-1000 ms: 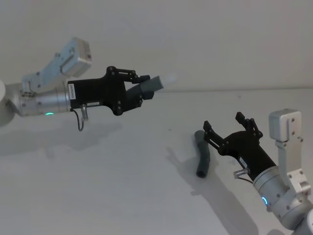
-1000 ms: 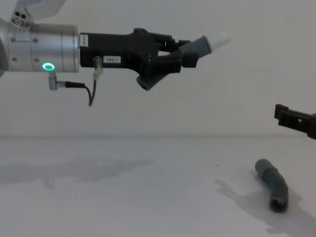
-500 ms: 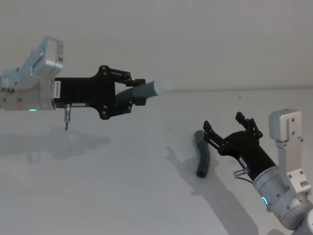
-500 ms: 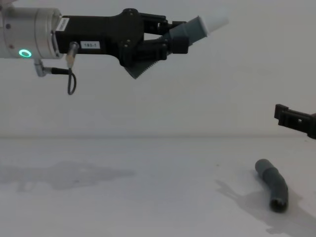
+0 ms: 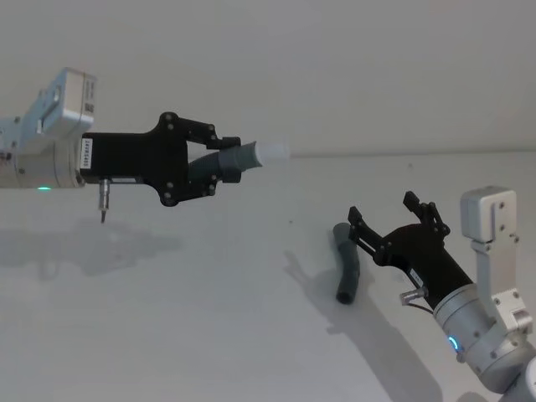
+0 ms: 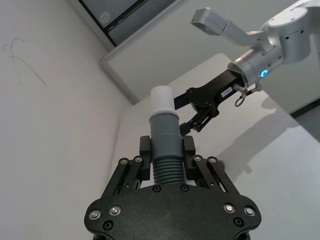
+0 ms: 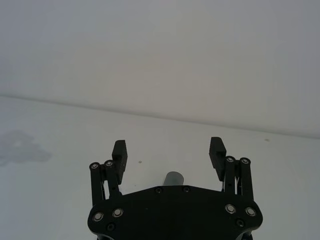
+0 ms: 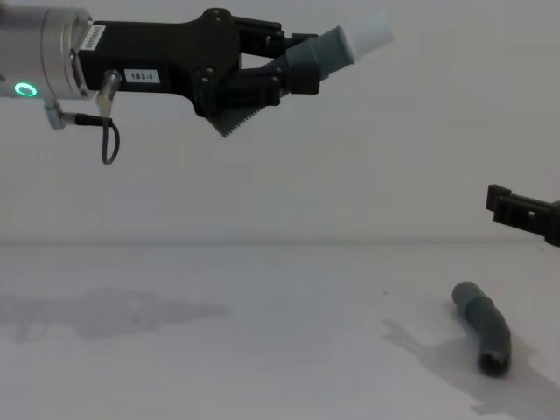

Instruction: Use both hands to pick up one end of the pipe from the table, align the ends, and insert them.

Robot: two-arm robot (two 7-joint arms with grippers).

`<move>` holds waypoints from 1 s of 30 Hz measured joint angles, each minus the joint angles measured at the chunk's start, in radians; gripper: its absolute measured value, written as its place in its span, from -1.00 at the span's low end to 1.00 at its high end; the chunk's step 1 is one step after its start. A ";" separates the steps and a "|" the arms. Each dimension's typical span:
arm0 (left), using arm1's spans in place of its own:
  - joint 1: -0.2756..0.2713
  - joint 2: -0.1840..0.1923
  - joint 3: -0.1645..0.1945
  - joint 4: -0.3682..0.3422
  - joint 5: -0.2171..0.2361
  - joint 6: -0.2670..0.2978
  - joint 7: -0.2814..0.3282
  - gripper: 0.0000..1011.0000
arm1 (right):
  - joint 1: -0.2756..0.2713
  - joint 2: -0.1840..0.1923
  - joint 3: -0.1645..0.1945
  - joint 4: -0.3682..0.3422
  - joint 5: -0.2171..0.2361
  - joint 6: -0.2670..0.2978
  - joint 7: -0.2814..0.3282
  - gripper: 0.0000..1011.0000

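My left hand [image 5: 224, 157] is raised well above the worktop [image 5: 193, 327], clamped around the ribbed collar of the white-tipped pipe piece [image 5: 248, 155], whose tip points toward my right side. My right hand [image 5: 382, 208] hovers with fingers spread wide just beside the other grey piece [image 5: 346, 266], which lies flat on the worktop.

In the right wrist view the right tool [image 7: 168, 147] hides most of the lying grey pipe piece [image 7: 174, 178] behind its body, one round end showing; the chest view's right edge cuts this tool to one finger [image 8: 521, 208]
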 joint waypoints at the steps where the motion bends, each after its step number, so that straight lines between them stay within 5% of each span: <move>1: 0.001 0.001 0.000 -0.002 0.004 -0.002 0.008 -0.33 | 0.000 0.000 0.000 0.000 0.000 0.000 0.000 0.98; 12: 0.013 0.004 -0.005 -0.016 0.041 -0.028 0.089 -0.33 | 0.000 0.000 0.000 0.000 0.000 0.000 0.000 0.98; 30: 0.019 0.004 -0.008 -0.020 0.059 -0.043 0.132 -0.33 | 0.000 0.000 0.000 0.000 0.000 0.000 0.000 0.98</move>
